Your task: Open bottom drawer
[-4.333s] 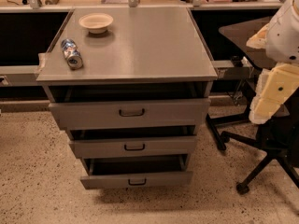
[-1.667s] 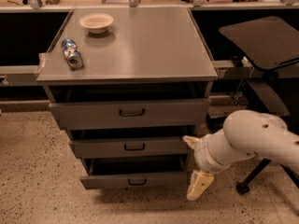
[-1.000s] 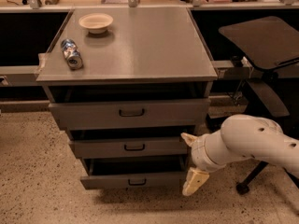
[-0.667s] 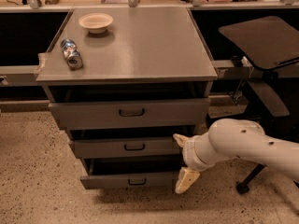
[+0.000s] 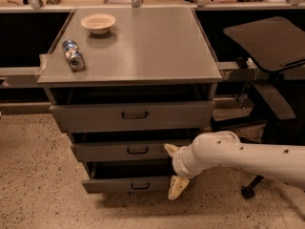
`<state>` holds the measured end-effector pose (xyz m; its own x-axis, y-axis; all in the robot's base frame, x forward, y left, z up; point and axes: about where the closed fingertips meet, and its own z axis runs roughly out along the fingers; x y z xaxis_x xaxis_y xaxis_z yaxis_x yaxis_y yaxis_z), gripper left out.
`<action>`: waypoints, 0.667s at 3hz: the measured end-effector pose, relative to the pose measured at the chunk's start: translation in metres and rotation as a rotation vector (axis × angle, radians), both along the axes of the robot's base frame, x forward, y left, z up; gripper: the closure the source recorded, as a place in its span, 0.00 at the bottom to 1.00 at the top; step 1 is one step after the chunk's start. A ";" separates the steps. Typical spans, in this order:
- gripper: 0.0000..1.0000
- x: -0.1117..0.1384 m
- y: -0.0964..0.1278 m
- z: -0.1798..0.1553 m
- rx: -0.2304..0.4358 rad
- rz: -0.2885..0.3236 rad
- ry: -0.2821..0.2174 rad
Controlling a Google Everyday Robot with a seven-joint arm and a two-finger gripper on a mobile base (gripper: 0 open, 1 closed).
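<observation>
The grey cabinet (image 5: 133,56) has three drawers, all standing slightly out. The bottom drawer (image 5: 114,184) is the lowest, with a small dark loop handle (image 5: 140,186) at its centre. My gripper (image 5: 172,171) is at the end of the white arm (image 5: 238,155) that reaches in from the right. It is open, with one cream finger (image 5: 170,150) in front of the middle drawer (image 5: 119,151) and the other finger (image 5: 178,188) over the right end of the bottom drawer's front. It holds nothing and sits to the right of the handle.
A white bowl (image 5: 98,23) and a lying can (image 5: 73,55) rest on the cabinet top. The top drawer (image 5: 133,115) is the widest. An office chair (image 5: 271,46) stands at the right. Speckled floor (image 5: 38,185) lies in front.
The arm has swung down from the upper right and moved left, bringing the gripper from beside the cabinet to the front of the two lower drawers.
</observation>
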<state>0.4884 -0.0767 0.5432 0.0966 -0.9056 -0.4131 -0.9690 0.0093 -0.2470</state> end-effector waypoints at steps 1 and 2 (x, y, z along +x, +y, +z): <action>0.00 -0.001 0.006 -0.004 0.013 0.021 0.006; 0.00 -0.004 0.008 -0.047 -0.016 0.026 0.050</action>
<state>0.4843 -0.0690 0.4964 0.1000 -0.9097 -0.4031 -0.9800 -0.0200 -0.1980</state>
